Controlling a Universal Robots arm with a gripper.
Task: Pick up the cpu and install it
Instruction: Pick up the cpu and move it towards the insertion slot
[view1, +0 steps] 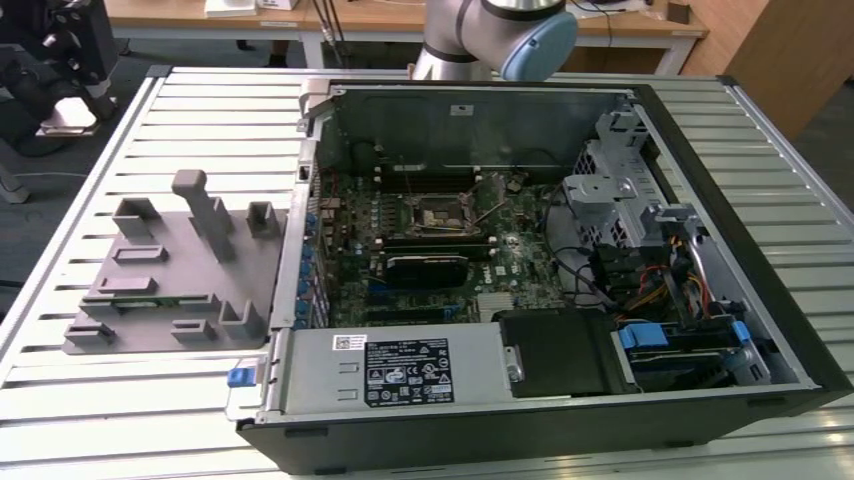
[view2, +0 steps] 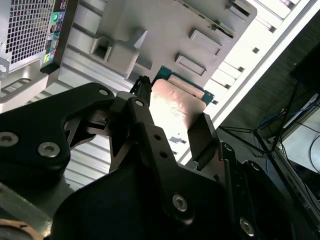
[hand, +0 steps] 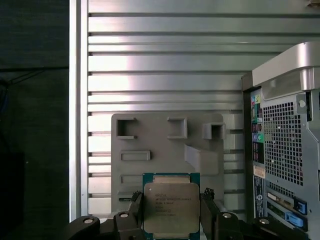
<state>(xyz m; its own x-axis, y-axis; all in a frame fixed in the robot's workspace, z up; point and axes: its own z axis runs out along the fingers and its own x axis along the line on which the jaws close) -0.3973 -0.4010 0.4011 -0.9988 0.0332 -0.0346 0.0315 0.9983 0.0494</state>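
Hand (hand: 171, 204) clamped on cpu (hand: 171, 210) by two opposite edges, lid face free, probably to spare contacts. Grey parts holder (hand: 165, 147) beyond hand, PC case (hand: 285, 145) off to side.

- arm (view1: 501, 35): cut off by exterior view's top edge; only one joint & part of a link seen.
- cpu (hand: 171, 207): in first wrist view, near edge lost at view's edge; side edges covered by fingers (hand: 135, 212) of hand (hand: 171, 200) clamped on them. In second wrist view, approx. half hidden behind hand's body.
- hand: body cut off by view's edge in both wrist views.
- gray holder tray (hand: 165, 135): part hidden behind cpu & hand in first wrist view.
- PC case (hand: 285, 150): cut off by edge of first wrist view.
- socket (view1: 437, 215): too small in exterior view to tell contents.
- desk (view1: 80, 400): cut off at exterior view's top edge.
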